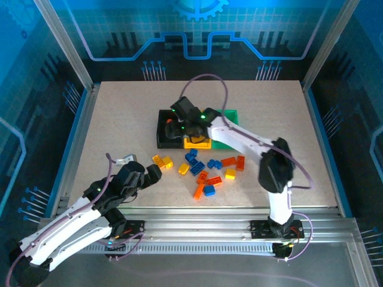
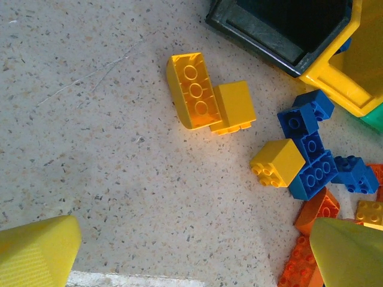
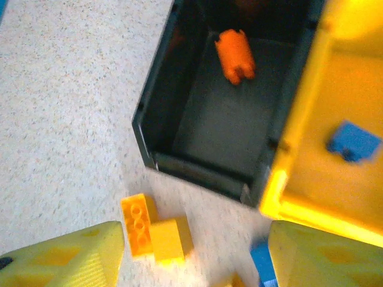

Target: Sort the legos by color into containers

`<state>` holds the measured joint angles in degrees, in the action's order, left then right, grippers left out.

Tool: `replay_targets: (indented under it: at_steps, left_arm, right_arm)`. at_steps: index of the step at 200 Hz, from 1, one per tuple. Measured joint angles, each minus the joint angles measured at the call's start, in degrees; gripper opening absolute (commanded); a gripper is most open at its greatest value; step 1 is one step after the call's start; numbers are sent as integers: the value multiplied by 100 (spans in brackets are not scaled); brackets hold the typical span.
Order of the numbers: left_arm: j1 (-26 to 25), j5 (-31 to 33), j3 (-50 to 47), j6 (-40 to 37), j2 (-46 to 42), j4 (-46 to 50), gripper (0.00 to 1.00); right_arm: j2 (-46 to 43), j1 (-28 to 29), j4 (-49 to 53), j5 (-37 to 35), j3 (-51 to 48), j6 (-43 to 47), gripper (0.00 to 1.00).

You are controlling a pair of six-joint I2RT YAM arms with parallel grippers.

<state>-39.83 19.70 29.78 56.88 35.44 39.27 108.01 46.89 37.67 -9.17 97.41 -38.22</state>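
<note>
Three joined bins stand mid-table: black (image 1: 163,119), yellow (image 1: 198,144), green (image 1: 234,117). An orange lego (image 3: 234,55) lies in the black bin (image 3: 203,119). A blue lego (image 3: 353,142) lies in the yellow bin (image 3: 323,179). My right gripper (image 1: 182,127) hovers open over the black bin's near edge, its fingers (image 3: 66,257) empty. Loose legos lie in front of the bins: two touching yellow ones (image 2: 194,89), a small yellow one (image 2: 277,162), blue ones (image 2: 311,161) and orange ones (image 2: 317,209). My left gripper (image 1: 152,172) is open and low, left of the pile, with only bare table between its fingers (image 2: 36,251).
The loose pile (image 1: 206,173) spreads between the bins and the table's near edge. The right arm (image 1: 272,167) reaches over the green and yellow bins. A metal rail (image 1: 209,230) runs along the front. Blue enclosure walls (image 1: 72,119) border the table.
</note>
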Motion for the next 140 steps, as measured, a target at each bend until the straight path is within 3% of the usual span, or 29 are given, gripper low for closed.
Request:
replay_targets:
  at_steps: [35,59,90,140]
  left_arm:
    - [17,0,0,-4,101,-101,99]
    - [31,0,0,-20,105,-138,99]
    - [37,2,-61,-17,105,-214,99]
    - [74,2,-184,20,105,-229,99]
  right_arm:
    - [-1443,98,-85,-48,-1917,-236,67]
    - [-1683,282,179,-44,-2568,-315,68]
    - [-2485,964,407,-35,-4087,-573,72]
    - [-2566,1401,424,63,-4621,-909,73]
